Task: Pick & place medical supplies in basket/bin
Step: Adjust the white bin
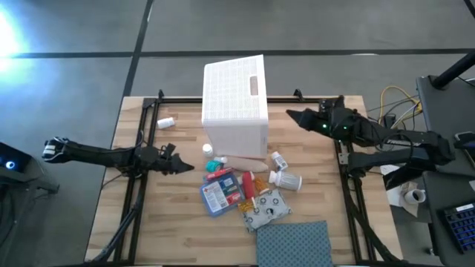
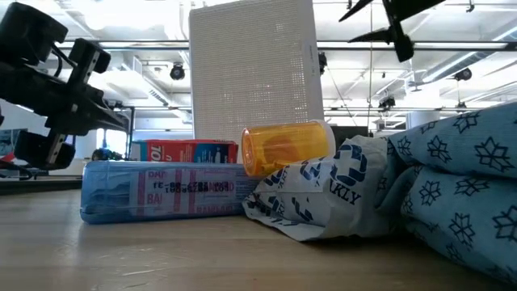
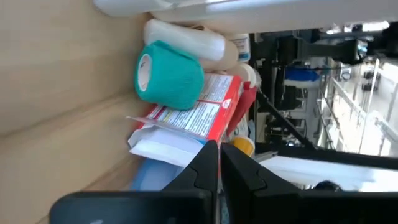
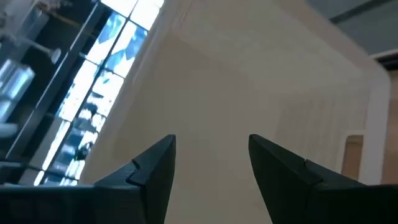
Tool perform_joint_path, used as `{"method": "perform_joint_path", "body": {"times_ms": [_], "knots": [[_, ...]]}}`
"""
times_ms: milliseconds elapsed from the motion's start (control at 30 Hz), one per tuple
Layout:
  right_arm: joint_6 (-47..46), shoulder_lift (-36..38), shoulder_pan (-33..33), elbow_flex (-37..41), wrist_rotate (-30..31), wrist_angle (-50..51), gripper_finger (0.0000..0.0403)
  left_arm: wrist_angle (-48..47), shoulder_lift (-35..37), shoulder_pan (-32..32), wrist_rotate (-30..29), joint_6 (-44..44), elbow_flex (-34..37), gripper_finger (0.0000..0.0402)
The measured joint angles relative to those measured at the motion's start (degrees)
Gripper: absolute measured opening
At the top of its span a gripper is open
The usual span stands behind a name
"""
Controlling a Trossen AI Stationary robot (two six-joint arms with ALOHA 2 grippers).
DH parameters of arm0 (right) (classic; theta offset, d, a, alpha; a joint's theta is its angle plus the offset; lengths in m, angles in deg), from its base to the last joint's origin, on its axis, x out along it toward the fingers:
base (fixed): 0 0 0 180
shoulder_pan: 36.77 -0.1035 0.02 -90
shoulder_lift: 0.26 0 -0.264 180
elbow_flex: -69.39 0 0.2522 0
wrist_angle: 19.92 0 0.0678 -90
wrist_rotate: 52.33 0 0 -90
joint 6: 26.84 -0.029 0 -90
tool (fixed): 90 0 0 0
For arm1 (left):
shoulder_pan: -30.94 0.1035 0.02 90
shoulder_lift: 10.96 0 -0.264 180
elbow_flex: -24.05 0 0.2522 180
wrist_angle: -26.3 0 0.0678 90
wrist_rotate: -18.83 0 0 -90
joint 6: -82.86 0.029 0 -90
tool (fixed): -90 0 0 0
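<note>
Fingers of the right gripper (image 4: 211, 162) stand apart and empty, raised near the bench's far right edge beside the tipped white bin (image 1: 235, 100); the left gripper's fingers (image 3: 205, 171) are pressed together on nothing, near the left edge. Bin looks light and stiff, best taken by its slot handle. Crowding its near side mid-bench lie the blue-and-red packet (image 1: 220, 194), soft patterned pouch (image 1: 265, 211), slippery pill bottles (image 1: 285, 180) and teal roll (image 3: 169, 74).

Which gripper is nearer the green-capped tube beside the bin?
Left. The left gripper, shut, sits just left of the green-capped tube by the white bin. The right gripper, open, hangs farther off, on the bin's right side.
</note>
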Motion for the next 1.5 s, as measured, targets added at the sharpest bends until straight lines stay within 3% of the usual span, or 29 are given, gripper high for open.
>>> {"method": "perform_joint_path", "body": {"times_ms": [433, 600, 800, 967, 1200, 1500], "knots": [[9.3, -6.6, 2.3, -3.6, -0.7, -0.3, 0.0194, -0.9, -3.2, 0.1, -6.0, 4.2, 0.0, 0.0009], [11.3, -7.1, 3.9, -4.3, -0.8, 0.3, 0.0194, -0.8, -7.0, 0.1, -7.6, 12.5, -3.0, 0.0068], [11.2, -6.7, 4.7, -4.5, -1.1, 3.3, 0.0194, -0.8, -13.7, 0.1, -8.8, 32.3, -7.8, 0.0162], [11.0, -6.6, 4.7, -4.5, -2.5, 5.2, 0.0194, -0.8, -20.4, 0.2, -13.6, 44.6, -10.9, 0.0206], [8.6, -6.0, 4.7, -4.5, -7.1, 5.5, 0.0194, -2.9, -26.8, 0.2, -14.2, 47.6, -15.3, 0.0218], [6.5, -7.1, 5.2, -6.0, -14.9, 0.0, 0.0194, -15.0, -25.9, 0.2, -14.3, 52.2, -21.6, 0.0218]]}}
